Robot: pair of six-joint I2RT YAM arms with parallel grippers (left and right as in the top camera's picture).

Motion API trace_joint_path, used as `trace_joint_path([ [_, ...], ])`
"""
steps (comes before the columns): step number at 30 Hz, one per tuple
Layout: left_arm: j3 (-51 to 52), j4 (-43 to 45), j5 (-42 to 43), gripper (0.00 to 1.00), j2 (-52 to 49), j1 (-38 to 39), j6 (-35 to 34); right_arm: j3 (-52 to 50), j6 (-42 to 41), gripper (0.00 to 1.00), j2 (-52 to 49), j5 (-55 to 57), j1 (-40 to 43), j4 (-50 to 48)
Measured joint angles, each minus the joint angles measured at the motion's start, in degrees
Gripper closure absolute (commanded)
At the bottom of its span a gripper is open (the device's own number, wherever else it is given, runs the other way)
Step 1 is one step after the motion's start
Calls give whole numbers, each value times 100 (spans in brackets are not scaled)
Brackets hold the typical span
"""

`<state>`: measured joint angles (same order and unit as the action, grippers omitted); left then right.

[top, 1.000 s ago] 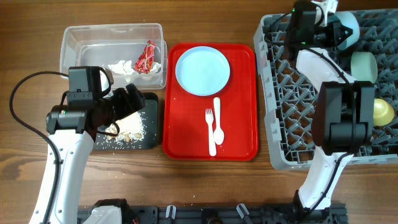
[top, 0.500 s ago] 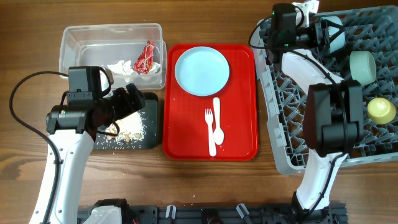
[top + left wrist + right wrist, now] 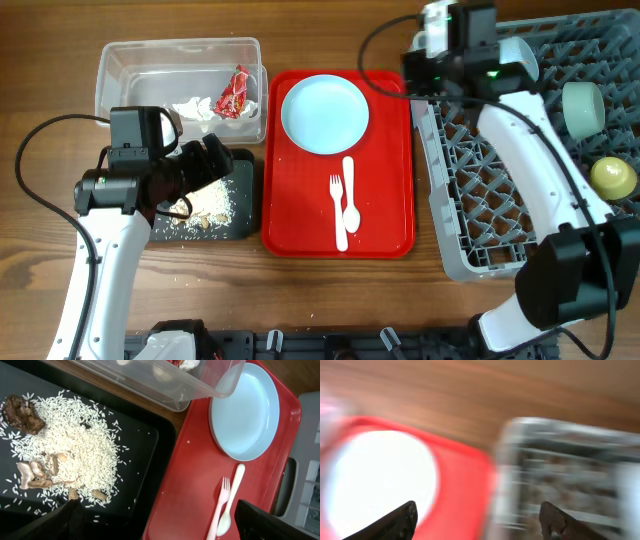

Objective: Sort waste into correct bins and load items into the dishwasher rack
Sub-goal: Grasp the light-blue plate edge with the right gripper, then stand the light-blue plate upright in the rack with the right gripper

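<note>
My right gripper (image 3: 412, 78) (image 3: 480, 527) hangs open and empty over the seam between the red tray and the grey rack (image 3: 480, 210); its wrist view is blurred. The pale blue plate (image 3: 325, 113) (image 3: 247, 412), white fork (image 3: 338, 212) and spoon (image 3: 350, 195) lie on the red tray. In the rack sit the pale blue bowl (image 3: 517, 55), mint-green bowl (image 3: 583, 108) and yellow cup (image 3: 612, 177). My left gripper (image 3: 222, 160) (image 3: 162, 530) is open over the black tray (image 3: 242, 225), which holds food scraps (image 3: 75, 445). The clear tub (image 3: 130, 70) holds the red wrapper (image 3: 235, 92) and tissue (image 3: 195, 108).
The red serving tray (image 3: 385, 230) lies between the bins and the rack. The rack's left wall stands close to the tray's right rim. Bare wooden table (image 3: 330, 30) runs along the back and the front left.
The right gripper opened, left the pale blue bowl in the rack's far corner and swung left to the tray's edge. The left arm has not moved.
</note>
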<state>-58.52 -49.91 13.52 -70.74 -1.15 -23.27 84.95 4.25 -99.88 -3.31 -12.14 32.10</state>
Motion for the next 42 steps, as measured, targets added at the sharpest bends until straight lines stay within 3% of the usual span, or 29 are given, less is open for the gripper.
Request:
trace_joint_path([
  [5,0,0,2,3,0,0,0,0,-1043,22,-273,-719,-601,-9],
  [13,0,-4,2,3,0,0,0,-2,-2651,41,-1777,-398,-920,31],
  [20,0,-4,0,3,0,0,0,-7,-3578,73,-2133,-243,-920,175],
  [23,0,-4,2,2,0,0,0,-7,-3816,92,-2190,-236,-920,271],
  [27,0,-4,0,2,0,0,0,2,-3982,96,-2197,-245,-914,238],
  [30,0,-7,0,2,0,0,0,7,-3932,96,-2184,-249,-874,240],
  [35,0,-4,0,3,0,0,0,87,-2900,96,-1405,28,-374,302],
  [42,0,-4,2,2,0,0,0,396,-466,96,750,1451,621,72],
])
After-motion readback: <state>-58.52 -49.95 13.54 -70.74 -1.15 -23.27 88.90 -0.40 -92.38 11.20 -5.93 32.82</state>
